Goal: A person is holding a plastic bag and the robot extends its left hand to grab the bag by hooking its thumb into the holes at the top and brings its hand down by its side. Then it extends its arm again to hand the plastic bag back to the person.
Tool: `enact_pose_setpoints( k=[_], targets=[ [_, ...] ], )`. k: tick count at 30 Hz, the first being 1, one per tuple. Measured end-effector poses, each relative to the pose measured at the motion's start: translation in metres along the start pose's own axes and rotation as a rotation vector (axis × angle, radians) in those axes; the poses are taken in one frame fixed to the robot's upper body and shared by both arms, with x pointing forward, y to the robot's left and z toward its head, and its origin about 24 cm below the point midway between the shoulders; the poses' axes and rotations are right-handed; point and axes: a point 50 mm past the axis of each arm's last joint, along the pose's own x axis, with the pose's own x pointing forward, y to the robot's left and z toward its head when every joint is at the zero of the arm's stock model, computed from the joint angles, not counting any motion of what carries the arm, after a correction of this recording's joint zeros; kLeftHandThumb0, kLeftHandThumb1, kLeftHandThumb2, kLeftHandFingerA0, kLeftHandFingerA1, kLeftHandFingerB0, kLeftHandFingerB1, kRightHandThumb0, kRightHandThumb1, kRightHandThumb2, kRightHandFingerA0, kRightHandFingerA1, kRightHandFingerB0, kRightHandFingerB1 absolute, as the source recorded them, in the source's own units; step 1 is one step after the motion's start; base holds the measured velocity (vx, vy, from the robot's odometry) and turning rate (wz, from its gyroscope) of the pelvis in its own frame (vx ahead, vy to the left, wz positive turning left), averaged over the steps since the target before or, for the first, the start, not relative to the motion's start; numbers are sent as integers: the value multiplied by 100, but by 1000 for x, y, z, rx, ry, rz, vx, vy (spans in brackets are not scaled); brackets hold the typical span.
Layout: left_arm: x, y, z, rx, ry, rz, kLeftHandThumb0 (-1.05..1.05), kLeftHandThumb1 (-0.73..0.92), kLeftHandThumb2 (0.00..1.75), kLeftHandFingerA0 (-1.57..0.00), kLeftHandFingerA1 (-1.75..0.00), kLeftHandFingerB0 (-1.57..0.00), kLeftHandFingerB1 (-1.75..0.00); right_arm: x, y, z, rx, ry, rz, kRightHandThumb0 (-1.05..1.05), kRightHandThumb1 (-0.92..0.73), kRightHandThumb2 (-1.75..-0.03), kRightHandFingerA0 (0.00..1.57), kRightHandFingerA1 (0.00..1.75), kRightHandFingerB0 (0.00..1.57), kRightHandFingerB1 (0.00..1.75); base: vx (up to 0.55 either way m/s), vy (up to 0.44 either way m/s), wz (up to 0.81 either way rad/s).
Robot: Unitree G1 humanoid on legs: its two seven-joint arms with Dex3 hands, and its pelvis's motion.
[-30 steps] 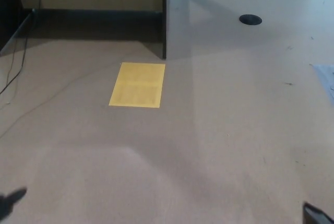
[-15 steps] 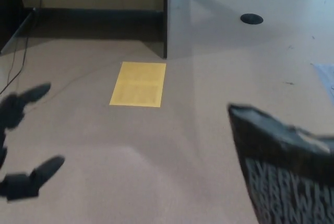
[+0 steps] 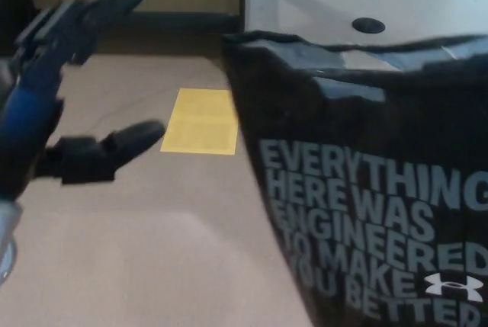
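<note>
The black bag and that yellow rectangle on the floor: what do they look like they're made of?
The bag looks like thin black plastic with a slight sheen; its top edge sags and creases, and grey lettering is printed on it. The yellow rectangle looks like flat matte paper or card, though tape cannot be ruled out.

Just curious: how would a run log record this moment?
left hand: open, raised | black bag: beside it, not touching | right hand: unseen

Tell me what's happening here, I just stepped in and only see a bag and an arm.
The left robot hand is raised with its fingers spread, holding nothing. A black bag with printed lettering fills the right of the view, beside the hand and apart from it. Whoever holds the bag is out of view. A yellow sheet lies on the floor.
</note>
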Motion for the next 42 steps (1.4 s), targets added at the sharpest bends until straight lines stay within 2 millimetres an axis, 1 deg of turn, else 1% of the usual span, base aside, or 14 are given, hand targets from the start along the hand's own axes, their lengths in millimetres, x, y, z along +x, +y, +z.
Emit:
enact_pose_setpoints(
  k=[11, 18, 19, 25, 26, 27, 29, 30, 32, 33, 35, 36, 38, 42],
  targets=[
    [50, -12, 35, -41, -115, 6, -25, 30, 87, -9, -52, -8, -50, 0, 0, -1, 1, 3, 1, -36, -72, -62, 66, 49, 53, 41, 0, 0, 0],
    [66, -23, 52, -43, -136, -30, -28, 27, 86, -7, -51, -6, -49, -1, 1, -2, 0, 3, 3, -36, -71, -61, 68, 49, 54, 41, 0, 0, 0],
    [68, -27, 54, -43, -135, -42, -53, 48, 55, -21, -32, -19, -27, -1, 1, -2, 0, 2, 3, -35, -71, -61, 68, 49, 55, 41, 0, 0, 0],
    [68, -38, 61, -34, -120, -98, -53, 48, 55, -18, -33, -17, -27, -2, 2, -2, 0, 0, 4, -35, -71, -62, 72, 51, 55, 42, 0, 0, 0],
    [67, -39, 62, -32, -118, -105, -31, 29, 86, -2, -49, 0, -47, -2, 2, -2, -1, 1, 4, -36, -71, -62, 70, 50, 54, 41, 0, 0, 0],
    [66, -40, 62, -30, -113, -113, -31, 30, 87, -2, -49, 0, -47, -2, 1, -2, -2, 1, 4, -36, -72, -60, 68, 47, 53, 40, 0, 0, 0],
    [66, -40, 61, -24, -101, -121, -30, 30, 87, -3, -50, 0, -47, -2, 1, -3, -5, 3, 4, -37, -71, -60, 67, 47, 53, 40, 0, 0, 0],
    [65, -40, 61, -23, -97, -123, -30, 30, 86, -2, -50, 0, -47, -2, 0, -3, -6, 3, 3, -42, -60, -83, 63, 60, 49, 52, 0, 0, 0],
    [66, -39, 60, -20, -89, -124, -30, 29, 86, -3, -50, -1, -47, -2, 0, -3, -7, 4, 3, -42, -60, -82, 61, 58, 49, 52, 0, 0, 0],
    [66, -39, 59, -19, -86, -122, -54, 50, 56, -19, -34, -17, -27, -3, 0, -3, -7, 4, 3, -41, -60, -82, 62, 59, 50, 52, 0, 0, 0],
    [66, -36, 57, -15, -76, -110, -54, 51, 56, -19, -34, -17, -27, -3, 1, -4, -7, 6, 5, -40, -60, -82, 61, 58, 49, 52, 0, 0, 0],
    [66, -34, 56, -14, -72, -104, -55, 51, 56, -21, -33, -16, -27, -3, 1, -5, -6, 7, 6, -34, -72, -61, 67, 48, 54, 41, 0, 0, 0],
    [67, -30, 56, -9, -68, -92, -61, 43, 71, -18, -41, -11, -35, -4, 2, -5, -5, 7, 7, -34, -72, -61, 67, 48, 54, 41, 0, 0, 0],
    [68, -21, 56, -1, -69, -53, -57, 44, 69, -16, -40, -11, -34, -4, 3, -6, -6, 7, 10, -36, -71, -60, 70, 49, 56, 41, 0, 0, 0]
  ],
)
